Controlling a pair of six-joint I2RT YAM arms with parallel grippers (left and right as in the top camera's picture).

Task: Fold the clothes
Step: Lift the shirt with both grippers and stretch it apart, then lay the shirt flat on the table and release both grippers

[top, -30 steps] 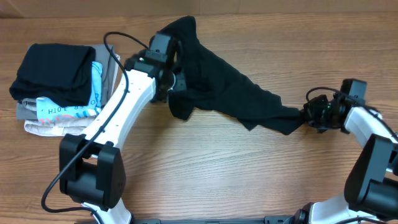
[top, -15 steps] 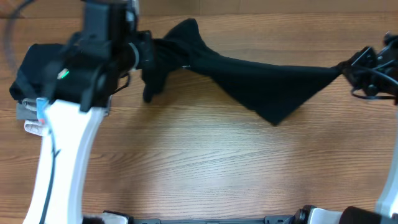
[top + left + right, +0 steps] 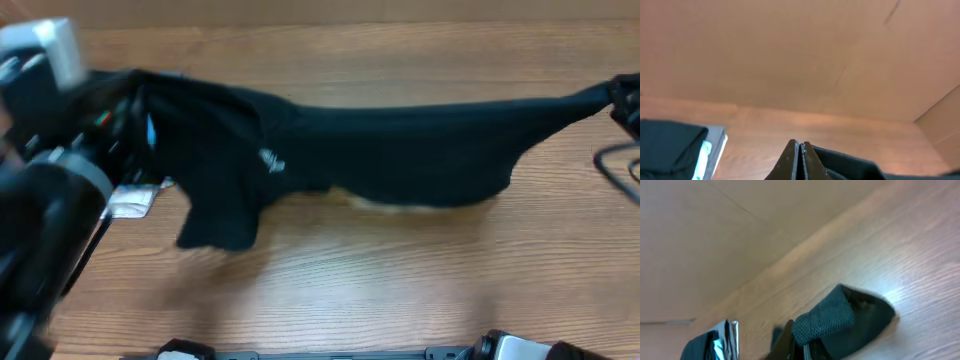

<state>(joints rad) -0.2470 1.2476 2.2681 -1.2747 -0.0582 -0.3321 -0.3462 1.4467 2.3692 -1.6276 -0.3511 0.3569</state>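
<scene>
Shirt [image 3: 380, 150] stretched wide across the table [image 3: 400, 300]: left gripper [image 3: 799, 152] has its jaws clamped on one end, right gripper [image 3: 799, 342] has its jaws clamped on the other.

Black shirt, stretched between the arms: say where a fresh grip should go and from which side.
Probably the hanging sleeve under the black shirt, near the left gripper. It droops free as a narrow flap while the rest is pulled taut, so come at it from the near side, from below.
</scene>
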